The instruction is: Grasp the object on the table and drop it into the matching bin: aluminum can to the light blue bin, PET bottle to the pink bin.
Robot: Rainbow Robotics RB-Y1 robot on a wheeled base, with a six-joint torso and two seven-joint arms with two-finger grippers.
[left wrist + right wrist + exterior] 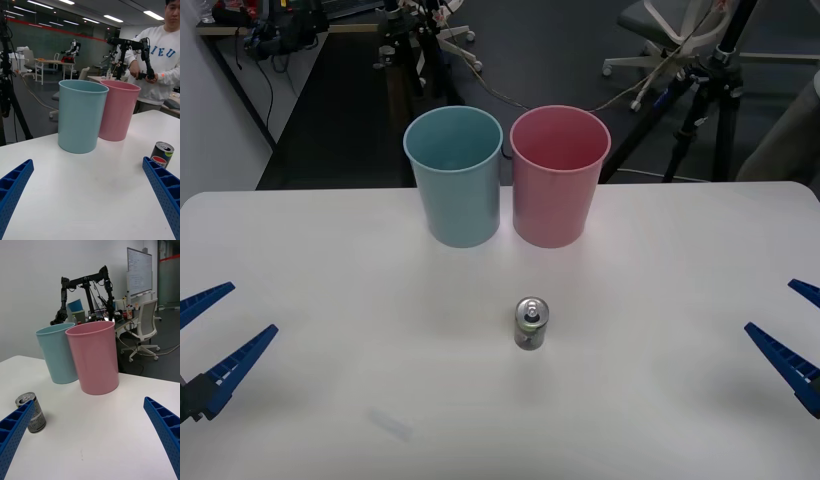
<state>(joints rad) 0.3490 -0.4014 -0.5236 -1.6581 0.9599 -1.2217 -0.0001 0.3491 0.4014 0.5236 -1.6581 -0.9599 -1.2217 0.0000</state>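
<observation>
Front view: upright aluminum can (531,323) before bins.

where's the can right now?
In the front view the aluminum can stands upright mid-table, nearer the robot than the pink bin, between the open left gripper and right gripper.

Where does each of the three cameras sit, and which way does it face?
Front view: above the arms, looking down at the table; both open grippers at its side edges.
Right wrist view: on the right gripper, facing the can and bins.
Left wrist view: on the left gripper, facing them from the opposite side.
All share the can, blue bin and pink bin.
</observation>
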